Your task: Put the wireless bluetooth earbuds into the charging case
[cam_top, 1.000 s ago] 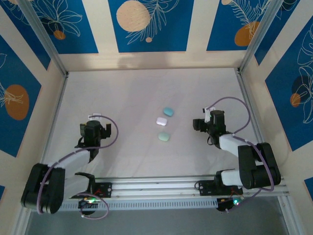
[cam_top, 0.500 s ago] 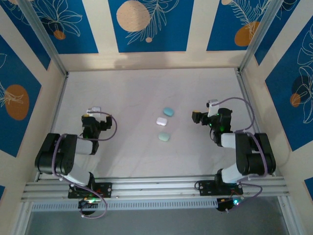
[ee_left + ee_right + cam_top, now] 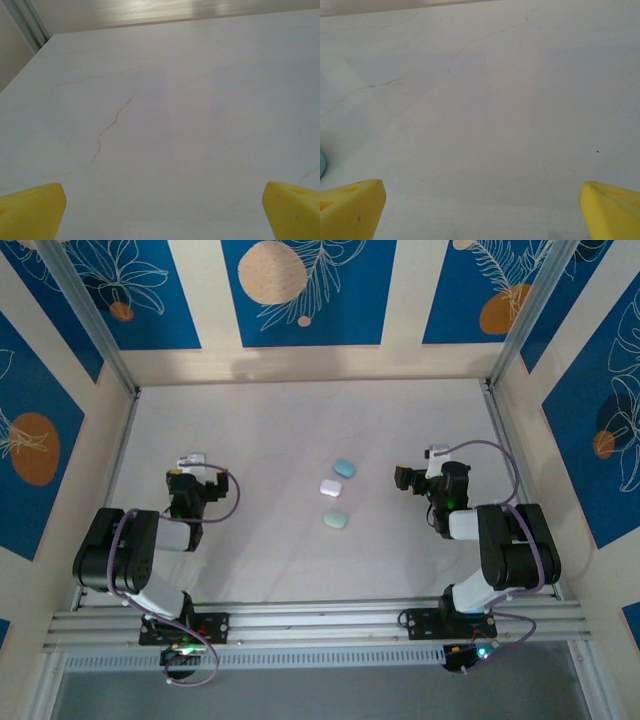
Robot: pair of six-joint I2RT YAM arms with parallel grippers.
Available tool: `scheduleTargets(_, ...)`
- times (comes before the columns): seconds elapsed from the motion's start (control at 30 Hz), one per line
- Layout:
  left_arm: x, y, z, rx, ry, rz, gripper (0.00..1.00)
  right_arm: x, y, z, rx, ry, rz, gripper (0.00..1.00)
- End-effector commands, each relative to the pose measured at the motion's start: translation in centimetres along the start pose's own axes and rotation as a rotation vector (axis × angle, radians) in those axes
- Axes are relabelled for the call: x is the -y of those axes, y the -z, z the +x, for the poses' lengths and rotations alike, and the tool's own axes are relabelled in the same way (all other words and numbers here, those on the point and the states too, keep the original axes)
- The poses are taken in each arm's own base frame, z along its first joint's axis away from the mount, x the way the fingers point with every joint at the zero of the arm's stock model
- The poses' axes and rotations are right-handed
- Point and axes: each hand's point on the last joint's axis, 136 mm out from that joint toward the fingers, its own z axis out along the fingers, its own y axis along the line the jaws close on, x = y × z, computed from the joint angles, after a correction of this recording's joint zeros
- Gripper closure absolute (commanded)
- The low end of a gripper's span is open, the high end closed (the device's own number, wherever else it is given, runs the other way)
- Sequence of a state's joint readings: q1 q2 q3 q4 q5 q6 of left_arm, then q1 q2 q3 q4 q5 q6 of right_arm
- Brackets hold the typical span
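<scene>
Three pebble-like charging cases lie in a loose column mid-table: a pale blue case (image 3: 343, 468), a white case (image 3: 331, 487) and a pale green case (image 3: 335, 520). All three look closed. The earbuds are out of view. My left gripper (image 3: 190, 480) hovers far left of the cases, and its yellow fingertips (image 3: 35, 210) stand wide apart over bare table; the left gripper (image 3: 162, 205) is open and empty. My right gripper (image 3: 445, 480) is to the right of the cases. The right gripper (image 3: 482, 205) is also open and empty, with a sliver of the blue case (image 3: 321, 165) at its left edge.
The white marbled tabletop (image 3: 260, 430) is walled by blue-and-cream panels on three sides, with metal posts (image 3: 95, 325) at the back corners. An aluminium rail (image 3: 320, 620) runs along the near edge. Both arms are folded back near their bases.
Over the last second both arms folded up towards their bases, and the grippers shifted slightly towards the far side. The cases have not moved, and both grippers stayed open.
</scene>
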State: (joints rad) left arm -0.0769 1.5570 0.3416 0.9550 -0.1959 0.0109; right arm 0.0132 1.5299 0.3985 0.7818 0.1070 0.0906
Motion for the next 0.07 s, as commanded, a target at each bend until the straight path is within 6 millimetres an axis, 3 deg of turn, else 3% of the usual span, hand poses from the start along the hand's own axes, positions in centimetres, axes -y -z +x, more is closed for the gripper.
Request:
scheduleTargets(0.0,0.80,-0.30,-0.92,0.021,-0.018,0.035,0.00,0.22,-0.06,-1.69,0.051,-0.003,0.011,0.01)
scheduleTargets(0.03,0.84,-0.31,-0.92,0.022,-0.018,0.036,0.00,0.24,-0.01,-1.71,0.053,-0.004,0.012,0.01)
